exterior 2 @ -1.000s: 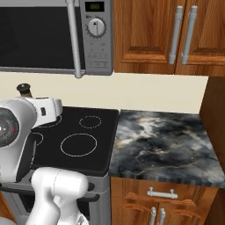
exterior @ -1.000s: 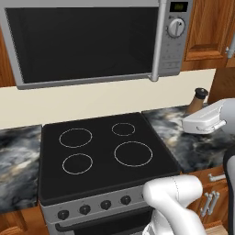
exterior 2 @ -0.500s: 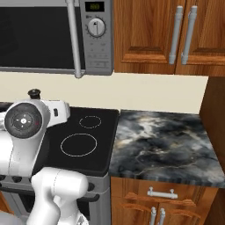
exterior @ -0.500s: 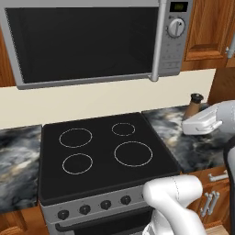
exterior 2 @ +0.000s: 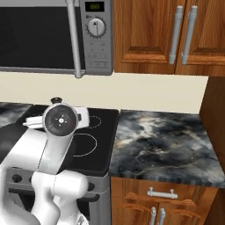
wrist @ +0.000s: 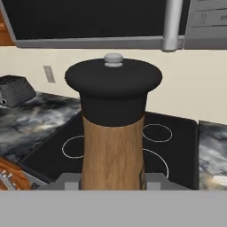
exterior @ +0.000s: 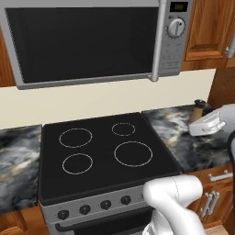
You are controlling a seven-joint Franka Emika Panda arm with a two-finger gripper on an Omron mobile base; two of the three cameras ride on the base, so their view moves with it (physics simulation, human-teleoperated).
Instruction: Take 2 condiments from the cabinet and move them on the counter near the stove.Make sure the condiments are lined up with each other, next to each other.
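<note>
The shaker [wrist: 113,128] is clamped upright between the widely parted jaws of the gripper [wrist: 112,181]; over the last second it has been lowered toward the counter [exterior: 183,137] beside the stove [exterior: 101,156]; release is judged imminent.

The counter [exterior 2: 162,140] right of the stove [exterior: 105,151] lies bare and open to approach. The microwave [exterior: 92,41] overhangs the stove, limiting headroom there.
</note>
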